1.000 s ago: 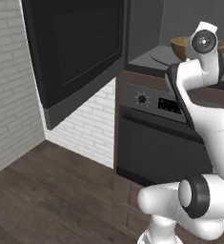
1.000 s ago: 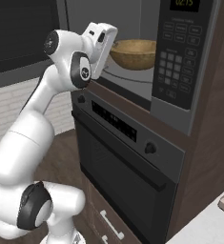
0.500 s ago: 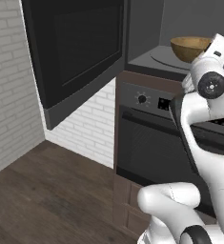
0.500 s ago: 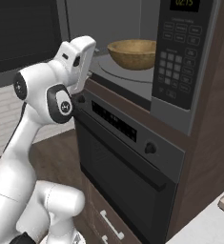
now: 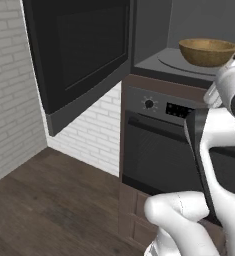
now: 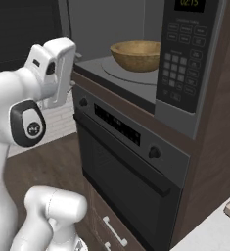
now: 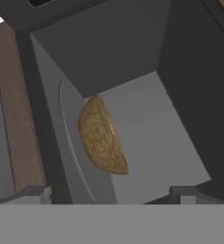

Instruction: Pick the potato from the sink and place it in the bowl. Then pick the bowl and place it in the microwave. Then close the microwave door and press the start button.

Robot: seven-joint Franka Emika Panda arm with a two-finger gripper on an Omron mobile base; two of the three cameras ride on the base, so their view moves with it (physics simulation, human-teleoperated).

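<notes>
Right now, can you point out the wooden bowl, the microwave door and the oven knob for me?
bowl (image 6: 136, 55), right base view, on its outer side wall.
microwave door (image 5: 84, 50), left base view, on its black glass window.
oven knob (image 5: 149, 104), left base view, on the knob's face.

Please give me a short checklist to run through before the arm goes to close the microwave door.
1. Wooden bowl sits on the turntable inside the microwave: ok.
2. Potato in the bowl: cannot tell, the rim hides its inside.
3. Gripper open and holding nothing: ok.
4. Gripper outside the cavity, clear of the bowl: ok.
5. Microwave door swung fully open, ready to push: ok.
</notes>
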